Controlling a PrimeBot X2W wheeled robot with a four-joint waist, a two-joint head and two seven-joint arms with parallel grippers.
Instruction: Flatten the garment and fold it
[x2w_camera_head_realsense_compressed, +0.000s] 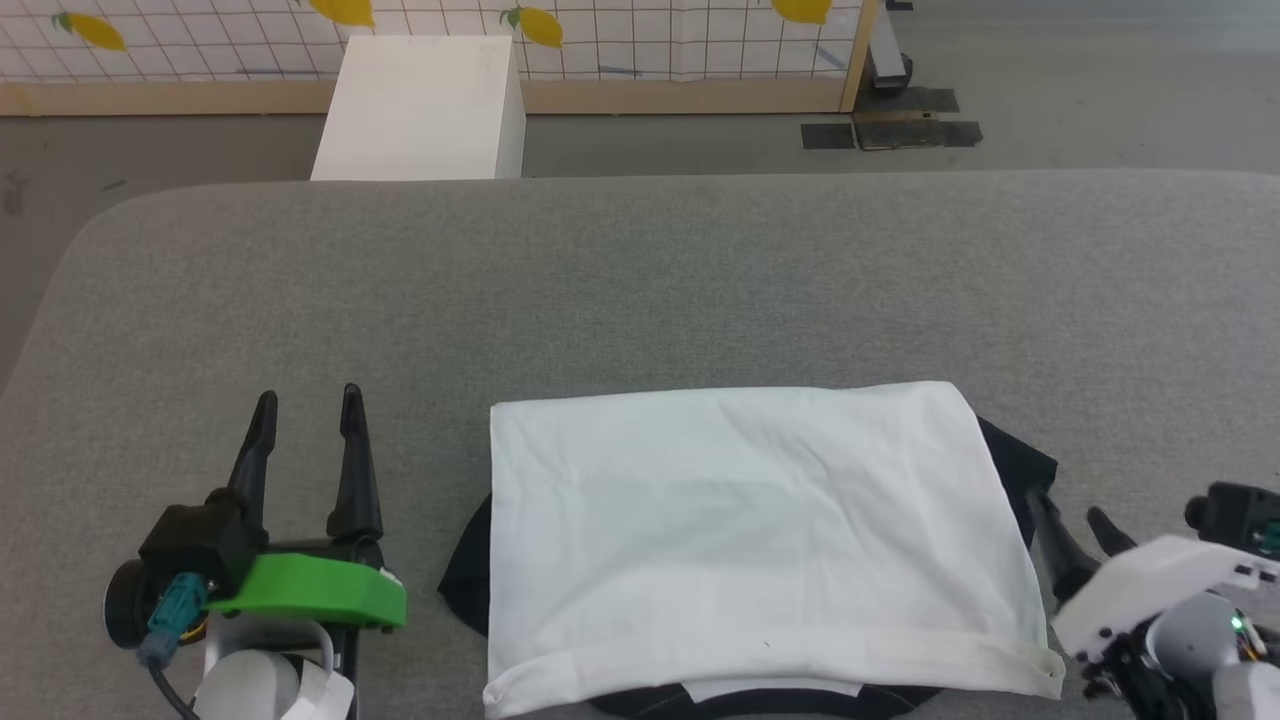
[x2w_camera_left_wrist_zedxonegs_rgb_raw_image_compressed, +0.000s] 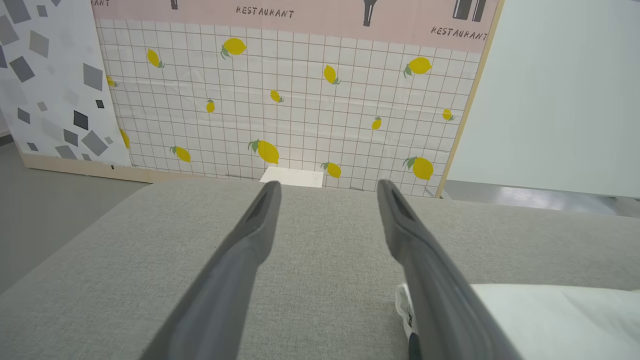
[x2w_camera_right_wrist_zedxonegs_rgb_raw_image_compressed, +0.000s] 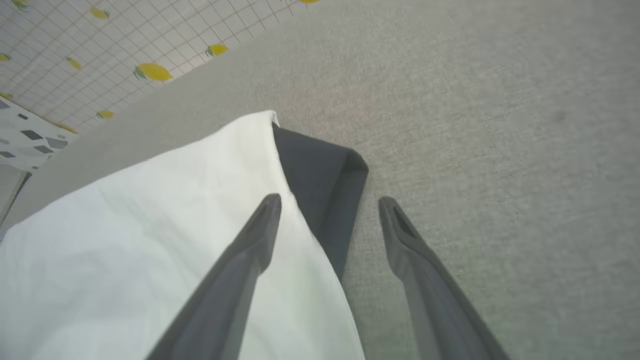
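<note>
The garment (x2w_camera_head_realsense_compressed: 760, 540) lies folded into a white rectangle on the grey surface, with black sleeve fabric poking out at its left, right and near edges. My left gripper (x2w_camera_head_realsense_compressed: 305, 410) rests open to the garment's left, nothing between its fingers. The left wrist view catches the garment's white corner (x2w_camera_left_wrist_zedxonegs_rgb_raw_image_compressed: 550, 320) at lower right. My right gripper (x2w_camera_head_realsense_compressed: 1070, 512) stands open at the garment's right edge. In the right wrist view its fingers straddle the white edge (x2w_camera_right_wrist_zedxonegs_rgb_raw_image_compressed: 150, 240) and a black sleeve fold (x2w_camera_right_wrist_zedxonegs_rgb_raw_image_compressed: 320, 195), above the cloth; whether they touch it I cannot tell.
A grey upholstered surface (x2w_camera_head_realsense_compressed: 640, 290) carries the garment, with bare room behind and to both sides. A white box (x2w_camera_head_realsense_compressed: 420, 108) stands on the floor beyond its far edge, before a lemon-print panel (x2w_camera_left_wrist_zedxonegs_rgb_raw_image_compressed: 280, 110). Dark tape patches (x2w_camera_head_realsense_compressed: 890, 130) mark the floor at back right.
</note>
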